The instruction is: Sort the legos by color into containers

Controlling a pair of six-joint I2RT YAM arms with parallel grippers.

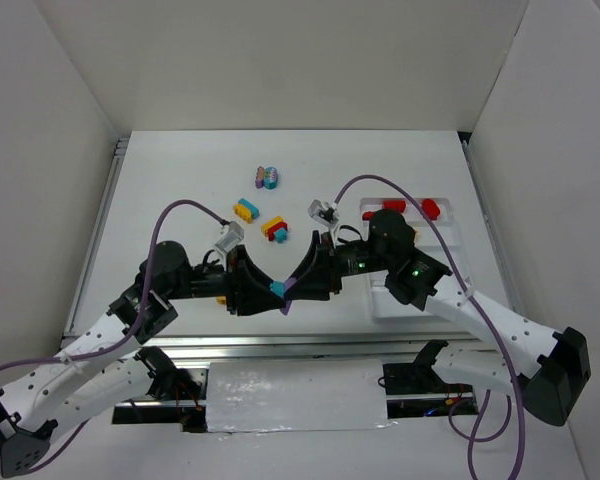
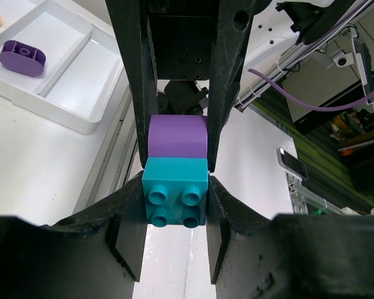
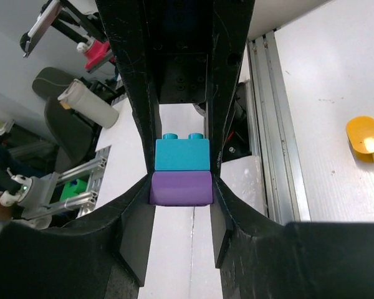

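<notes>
Your left claw (image 2: 174, 194) grips the teal brick (image 2: 175, 199), right claw (image 3: 181, 187) the purple brick (image 3: 181, 189); clusters (image 1: 274, 229) upper centre, tray (image 1: 455, 222) right.

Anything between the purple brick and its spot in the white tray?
Only the teal square plastic brick stuck to the purple rounded plastic brick: left gripper clamps teal, right gripper purple. Nothing else visible before the white divided plastic tray.
</notes>
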